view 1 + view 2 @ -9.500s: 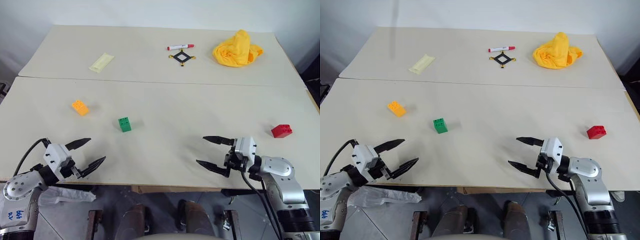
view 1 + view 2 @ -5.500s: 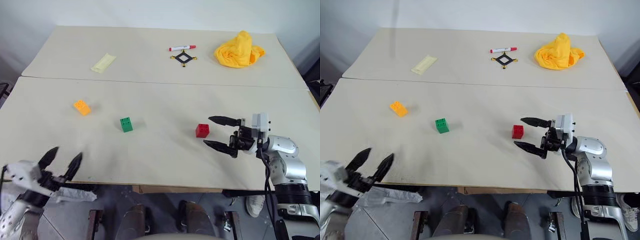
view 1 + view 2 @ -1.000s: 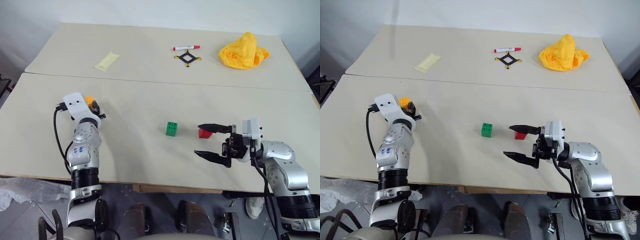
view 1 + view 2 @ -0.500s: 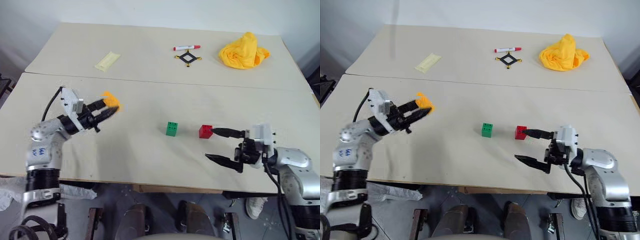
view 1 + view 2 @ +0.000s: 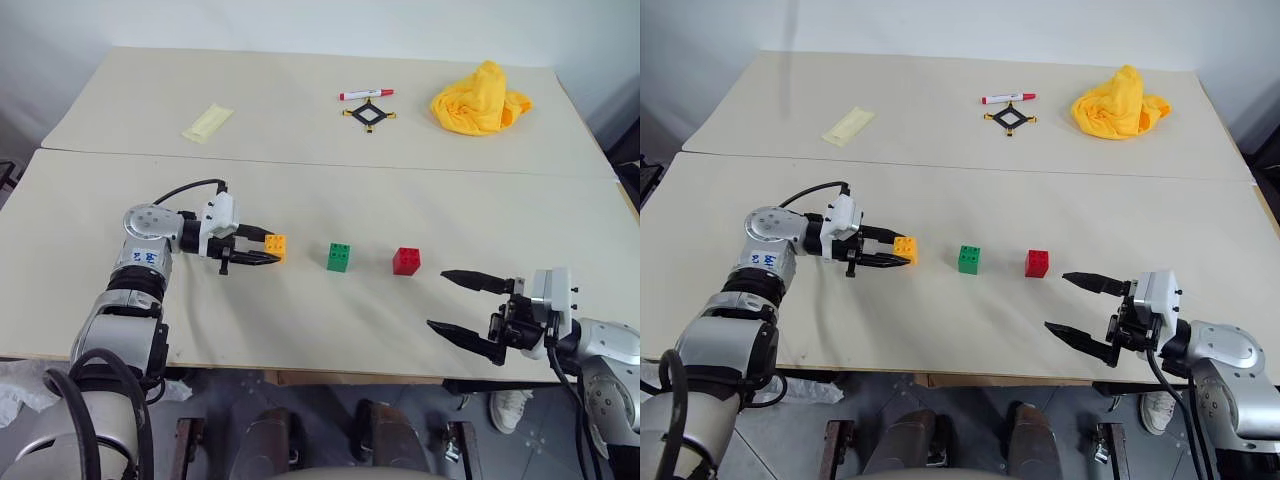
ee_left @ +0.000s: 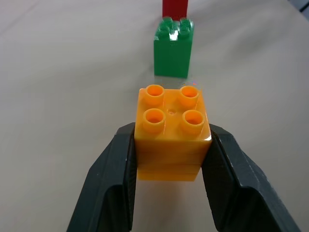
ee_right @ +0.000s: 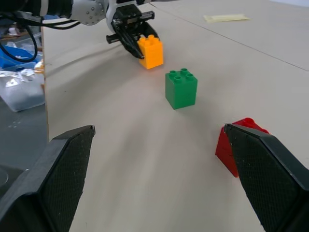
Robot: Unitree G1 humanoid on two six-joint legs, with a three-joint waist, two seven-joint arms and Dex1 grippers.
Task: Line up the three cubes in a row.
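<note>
Orange cube [image 5: 275, 245] joining the row
Left pincer [image 5: 262, 248] clamps it at nine o'clock of green cube [image 5: 339, 256]; right pincer [image 5: 462, 307] wide. Skewed release could break alignment

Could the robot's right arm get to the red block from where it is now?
Probably yes: the right gripper hangs open just short of the red block, with bare table between them.
</note>
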